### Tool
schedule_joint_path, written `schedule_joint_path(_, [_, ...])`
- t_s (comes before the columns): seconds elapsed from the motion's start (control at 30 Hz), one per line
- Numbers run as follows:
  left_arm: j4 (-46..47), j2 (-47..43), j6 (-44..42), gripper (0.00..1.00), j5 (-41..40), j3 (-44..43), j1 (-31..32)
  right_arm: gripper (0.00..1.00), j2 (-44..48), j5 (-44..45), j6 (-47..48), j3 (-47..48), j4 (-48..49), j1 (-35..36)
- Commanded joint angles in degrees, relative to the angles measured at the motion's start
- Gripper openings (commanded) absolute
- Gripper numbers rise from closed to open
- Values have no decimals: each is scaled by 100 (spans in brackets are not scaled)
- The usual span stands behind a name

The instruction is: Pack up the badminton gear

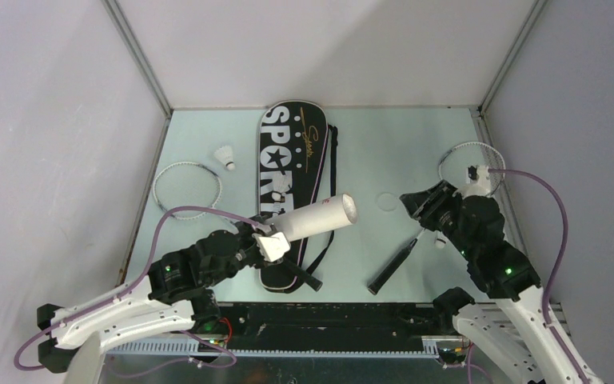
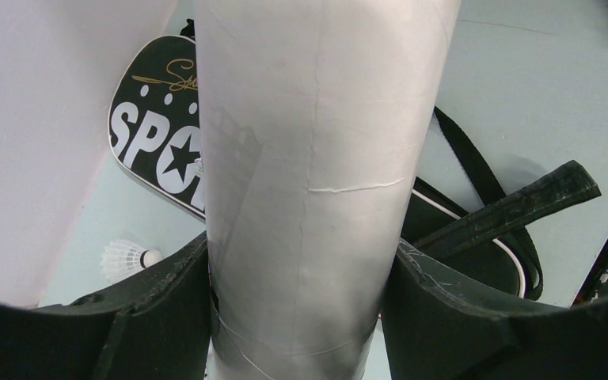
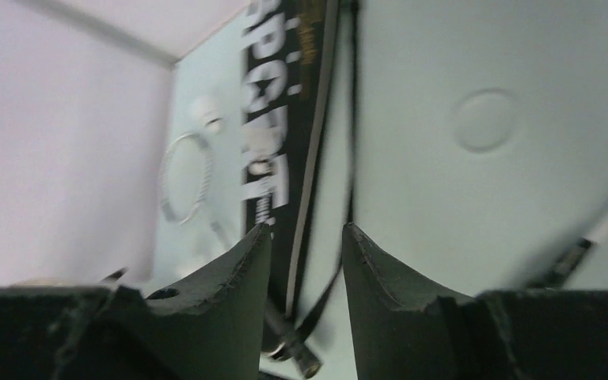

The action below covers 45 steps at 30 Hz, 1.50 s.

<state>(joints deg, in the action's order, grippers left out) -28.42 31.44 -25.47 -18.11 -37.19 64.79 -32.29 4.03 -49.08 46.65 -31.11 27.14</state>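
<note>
My left gripper (image 1: pixel 274 242) is shut on the near end of the long white tube (image 1: pixel 320 216), which it holds tilted above the lower part of the black "SPORT" bag (image 1: pixel 288 152). In the left wrist view the tube (image 2: pixel 317 158) fills the gap between both fingers. One racket lies at the left with its head (image 1: pixel 185 188) on the table and its black handle (image 1: pixel 308 278) across the bag's near end. The other racket (image 1: pixel 394 266) lies at the right, partly hidden under my right arm. My right gripper (image 1: pixel 412 205) is open and empty above the table. A shuttlecock (image 1: pixel 225 156) lies left of the bag, and another (image 1: pixel 440 242) lies by the right racket.
The bag's black strap (image 1: pixel 332 172) trails along its right side. A round mark (image 1: pixel 386 201) shows on the table near my right gripper. Grey walls close the table at the left, back and right. The right wrist view shows the bag (image 3: pixel 273 158) and the left racket head (image 3: pixel 182 178) ahead.
</note>
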Motion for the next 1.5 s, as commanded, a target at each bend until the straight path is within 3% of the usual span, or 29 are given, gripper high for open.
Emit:
schedule_joint_path(0.0, [296,-77,-19,46,-80,6,-6,41,-383,1526,380,127,-620,-223])
schedule_joint_path(0.13, [286,-81,-15,46,-60,1,-4,45,-1108,1832,1461,227,-681,-637])
schedule_joint_path(0.27, [292,-95,-17,46,-40,1,-4,47,-1969,1211,2542,539,-796,-1220])
schedule_joint_path(0.63, [273,-46,-21,46,-1,-8,-4,49,-4533,164,3773,1541,-1564,-2571])
schedule_joint_path(1.03, [261,11,-36,46,54,-3,-3,52,-6497,446,4087,2273,-2052,-2834])
schedule_joint_path(1.3, [260,20,-50,46,73,-8,-6,53,-6895,464,4181,2357,-2199,-2957])
schedule_joint_path(1.47, [250,13,-54,45,89,-8,-10,44,-6936,339,4192,2355,-2233,-2968])
